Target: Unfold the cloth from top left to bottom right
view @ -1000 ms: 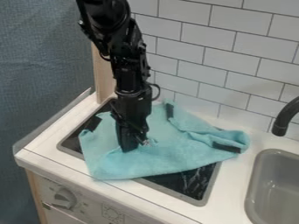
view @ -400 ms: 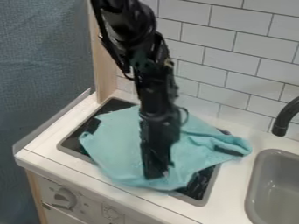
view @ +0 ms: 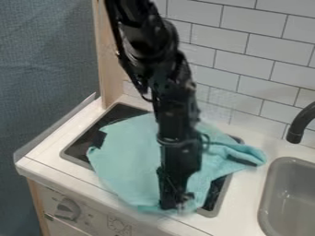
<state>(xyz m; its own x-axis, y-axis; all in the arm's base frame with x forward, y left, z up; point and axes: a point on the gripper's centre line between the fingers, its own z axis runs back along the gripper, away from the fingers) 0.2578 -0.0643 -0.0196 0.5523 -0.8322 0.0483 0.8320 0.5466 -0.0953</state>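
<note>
The black gripper is low at the front edge of the stove, its tip against the near edge of the light blue cloth. Whether its fingers stand apart or together is hidden from this angle. Spread over most of the dark stove top, the cloth has its front edge over the white counter rim. Folds remain bunched at its right corner, near the sink. Part of its middle is behind the arm.
At the right are a grey sink and a black faucet. Dark stove surface shows along the left. A white tiled wall rises behind, and a knob is on the front panel.
The gripper has moved toward the front and right. The cloth's near edge has come along with it, past the stove's front rim, and the upper left part has flattened.
</note>
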